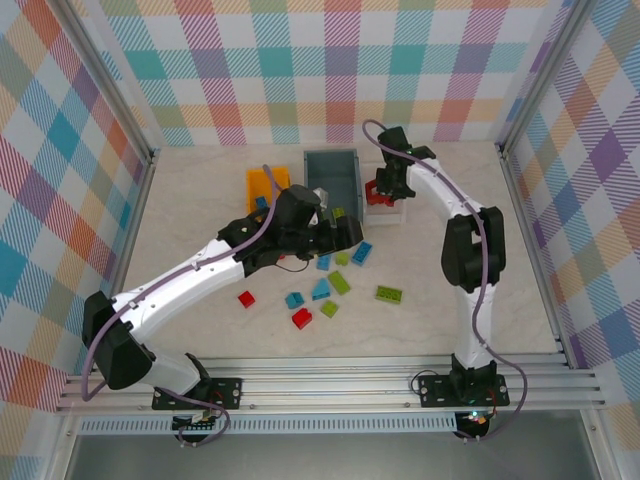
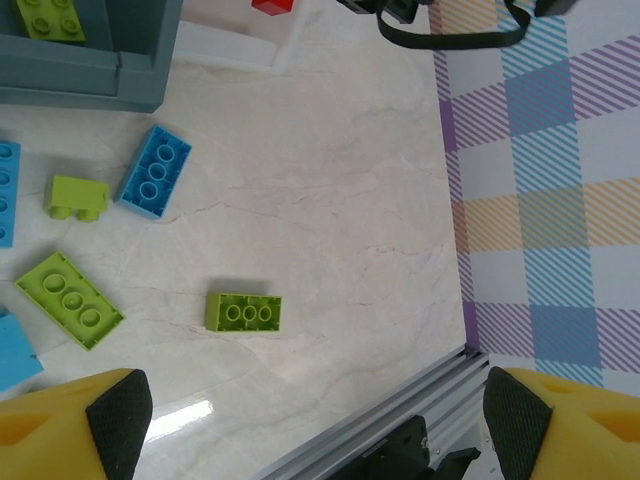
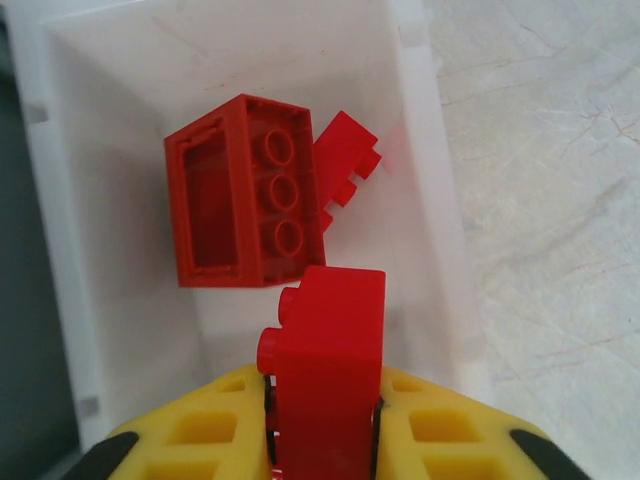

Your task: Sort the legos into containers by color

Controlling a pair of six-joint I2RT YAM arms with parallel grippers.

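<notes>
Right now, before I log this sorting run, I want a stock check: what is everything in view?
grey-blue bin: one, grey-blue, rear centre.
orange-yellow bin: one, orange-yellow, left of grey-blue bin.
white tray: one, white, right of grey-blue bin.
loose red legos: three, red, table front and centre.
loose blue legos: four, blue, table centre.
loose green legos: four, lime, table centre.
binned green lego: one, lime, in grey-blue bin.
tray legos: at least two, red, in white tray.
held lego: one, red, over white tray.
left gripper: open, above table.
right gripper: shut on held lego.
</notes>
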